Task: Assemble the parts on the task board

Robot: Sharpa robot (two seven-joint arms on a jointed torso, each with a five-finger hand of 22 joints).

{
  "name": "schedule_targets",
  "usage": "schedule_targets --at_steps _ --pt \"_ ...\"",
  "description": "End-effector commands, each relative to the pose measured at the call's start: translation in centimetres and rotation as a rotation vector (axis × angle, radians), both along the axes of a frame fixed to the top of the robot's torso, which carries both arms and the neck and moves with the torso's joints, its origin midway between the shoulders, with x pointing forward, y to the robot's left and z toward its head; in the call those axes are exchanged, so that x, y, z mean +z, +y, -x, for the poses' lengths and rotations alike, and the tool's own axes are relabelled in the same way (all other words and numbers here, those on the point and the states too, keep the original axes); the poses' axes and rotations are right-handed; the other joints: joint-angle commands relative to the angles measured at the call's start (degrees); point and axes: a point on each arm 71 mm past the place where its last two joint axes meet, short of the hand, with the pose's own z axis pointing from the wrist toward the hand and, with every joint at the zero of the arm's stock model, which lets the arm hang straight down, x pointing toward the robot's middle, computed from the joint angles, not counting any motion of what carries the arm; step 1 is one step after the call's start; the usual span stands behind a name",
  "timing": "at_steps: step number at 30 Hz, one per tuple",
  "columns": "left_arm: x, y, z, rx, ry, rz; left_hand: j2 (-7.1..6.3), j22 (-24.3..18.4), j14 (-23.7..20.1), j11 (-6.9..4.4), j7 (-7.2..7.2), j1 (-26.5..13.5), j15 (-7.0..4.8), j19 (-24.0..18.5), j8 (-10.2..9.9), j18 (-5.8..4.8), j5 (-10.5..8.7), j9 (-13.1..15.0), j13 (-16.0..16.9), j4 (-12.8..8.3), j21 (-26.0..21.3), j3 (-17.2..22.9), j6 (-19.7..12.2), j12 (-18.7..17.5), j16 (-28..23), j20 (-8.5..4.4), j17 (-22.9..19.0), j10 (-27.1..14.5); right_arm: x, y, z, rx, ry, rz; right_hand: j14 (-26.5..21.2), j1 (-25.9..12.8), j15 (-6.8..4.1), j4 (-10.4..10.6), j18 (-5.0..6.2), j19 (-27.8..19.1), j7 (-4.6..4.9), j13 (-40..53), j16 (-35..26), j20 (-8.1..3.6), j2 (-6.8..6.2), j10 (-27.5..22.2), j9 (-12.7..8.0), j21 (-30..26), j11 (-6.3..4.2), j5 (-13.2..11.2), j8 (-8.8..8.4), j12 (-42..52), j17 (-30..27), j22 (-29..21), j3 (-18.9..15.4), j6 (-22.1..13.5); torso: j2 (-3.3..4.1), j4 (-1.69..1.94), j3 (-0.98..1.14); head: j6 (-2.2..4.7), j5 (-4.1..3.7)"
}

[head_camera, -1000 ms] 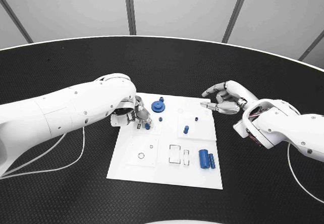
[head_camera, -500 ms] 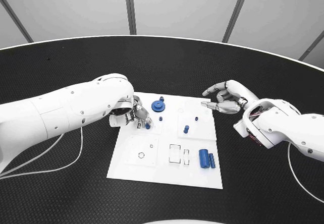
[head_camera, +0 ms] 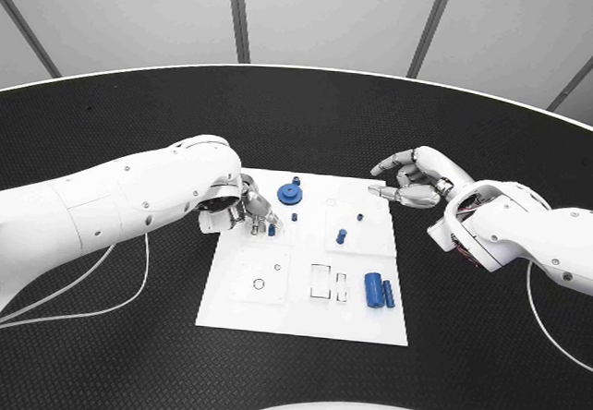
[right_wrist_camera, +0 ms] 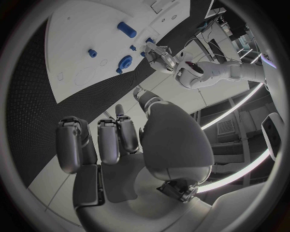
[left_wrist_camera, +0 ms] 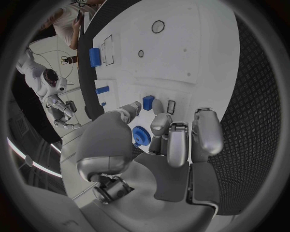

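Observation:
The white task board (head_camera: 305,303) lies in the middle of the table. My left hand (head_camera: 247,210) hovers over the board's far left part and holds nothing; a small blue block (left_wrist_camera: 148,102) stands on the board by its fingers; the same block (head_camera: 270,229) shows in the head view. A blue round gear-like part (head_camera: 290,195) stands just beyond the hand. A blue peg (head_camera: 340,236) and a smaller blue stub (head_camera: 359,217) stand mid-board. A blue cylinder (head_camera: 372,289) and a thin blue bar (head_camera: 388,294) lie at the right edge. My right hand (head_camera: 407,185) hangs off the far right corner, fingers loosely curved, holding nothing.
Empty outlined slots (head_camera: 326,281) and a small ring hole (head_camera: 258,283) mark the board's near half. Black ribbed table (head_camera: 102,343) surrounds the board. A white cable (head_camera: 132,284) trails from my left arm over the table at the left.
My left hand has shifted only slightly over the board and holds nothing. The right hand has not moved.

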Motion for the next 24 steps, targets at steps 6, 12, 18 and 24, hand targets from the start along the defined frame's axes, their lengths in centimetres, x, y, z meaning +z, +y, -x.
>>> schedule_targets --at_steps 6,12,18,24 --pt "0.0 0.5 0.2 0.016 0.005 0.021 -0.53 0.00 6.07 0.29 0.07 -0.19 -0.37 0.06 0.11 0.30 -0.28 -0.09 -0.01 0.05 0.25 -0.34 0.26 0.24 0.35 -0.21 15.06 0.10 0.0 0.0 -0.1 0.000 0.001 0.001 3.51 -0.12 -0.45 0.22 0.92 3.00 -0.16 4.08 -0.24 -0.41 -0.41 -0.07 -0.09 -0.32 -0.05 0.22 0.26 0.00 3.97 9.36 0.25 0.39 -0.05 0.02 -0.02 0.12 0.01" --pt "0.4 0.8 0.3 0.024 0.002 0.050 -0.56 -0.14 6.07 0.29 0.07 0.33 -0.40 0.00 0.05 0.33 -0.17 -0.10 -0.98 0.08 0.14 -0.77 0.08 -0.16 0.35 -0.18 15.06 -0.50 -0.1 0.0 -0.2 -0.001 0.001 0.002 3.50 -0.17 -0.46 0.27 0.93 2.99 -0.16 4.10 -0.24 -0.41 -0.44 -0.06 -0.11 -0.34 -0.05 0.25 0.26 0.02 3.98 9.36 0.26 0.37 -0.16 0.07 -0.03 0.34 0.09" --pt "1.4 1.3 0.4 0.038 -0.004 0.102 -0.34 -0.32 6.07 0.44 0.26 1.27 -0.29 -0.09 -0.20 0.36 -0.05 -0.17 -2.60 0.24 -0.02 -1.42 -0.51 -0.91 0.35 -0.13 15.06 -1.67 -0.1 -0.1 -0.2 -0.003 0.002 0.004 3.50 -0.17 -0.46 0.27 0.93 2.99 -0.16 4.10 -0.24 -0.41 -0.44 -0.06 -0.11 -0.34 -0.05 0.25 0.26 0.02 3.98 9.36 0.26 0.37 -0.19 0.18 -0.01 0.42 -0.17" --pt "3.5 2.3 0.2 0.051 -0.032 0.139 0.00 -0.79 6.07 0.67 0.51 2.70 -0.09 -0.34 -0.39 0.45 0.22 -0.21 -3.94 0.17 -0.41 -1.98 -1.05 -1.56 0.35 0.00 15.06 -2.75 -0.3 -0.3 -0.3 -0.007 0.005 0.006 3.50 -0.17 -0.46 0.27 0.93 2.99 -0.16 4.10 -0.24 -0.41 -0.44 -0.06 -0.11 -0.34 -0.05 0.25 0.26 0.02 3.98 9.36 0.26 0.37 -0.14 0.11 0.05 0.70 0.08"
